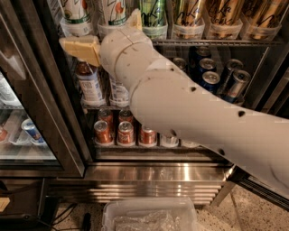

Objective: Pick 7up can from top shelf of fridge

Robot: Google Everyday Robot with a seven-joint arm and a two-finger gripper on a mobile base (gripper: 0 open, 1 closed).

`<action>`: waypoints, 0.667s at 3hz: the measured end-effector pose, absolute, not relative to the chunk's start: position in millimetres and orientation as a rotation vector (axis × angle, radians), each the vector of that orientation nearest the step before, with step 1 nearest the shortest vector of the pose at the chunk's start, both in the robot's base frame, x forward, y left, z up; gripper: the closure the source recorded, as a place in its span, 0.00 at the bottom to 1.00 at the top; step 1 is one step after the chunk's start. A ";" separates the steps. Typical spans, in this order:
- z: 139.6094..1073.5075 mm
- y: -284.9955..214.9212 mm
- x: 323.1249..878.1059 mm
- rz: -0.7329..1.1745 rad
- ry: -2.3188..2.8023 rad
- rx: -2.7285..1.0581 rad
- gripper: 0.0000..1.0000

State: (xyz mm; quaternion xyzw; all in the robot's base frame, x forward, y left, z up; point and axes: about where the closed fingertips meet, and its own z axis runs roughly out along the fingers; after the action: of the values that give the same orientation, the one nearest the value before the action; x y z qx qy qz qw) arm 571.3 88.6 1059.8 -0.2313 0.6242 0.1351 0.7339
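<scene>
Two silvery-white 7up cans with green lettering stand in clear cups at the left of the top shelf (203,42), one at the far left (74,9) and one with a red spot (113,10) beside it. An all-green can (153,11) and gold cans (187,13) follow to the right. My gripper (101,31) is right below and in front of the white cans. It is open: one cream finger (81,48) sticks out left and the other (135,19) points up by the green can. My white arm hides much of the fridge (67,135) interior.
Blue cans (210,74) and brown bottles (90,81) fill the middle rack. Red cans (125,133) stand on the bottom rack above the ribbed steel base (153,173). The neighbouring cooler (22,131) is at the left. A clear plastic bin (149,216) sits on the floor.
</scene>
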 end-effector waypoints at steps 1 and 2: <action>1068.8 98.7 575.1 0.255 1.329 -0.496 0.10; 1074.1 104.3 576.9 0.189 1.306 -0.490 0.18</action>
State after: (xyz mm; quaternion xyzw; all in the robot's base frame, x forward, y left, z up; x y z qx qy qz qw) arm 576.9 104.3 1074.1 -0.2254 0.6002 0.0870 0.7625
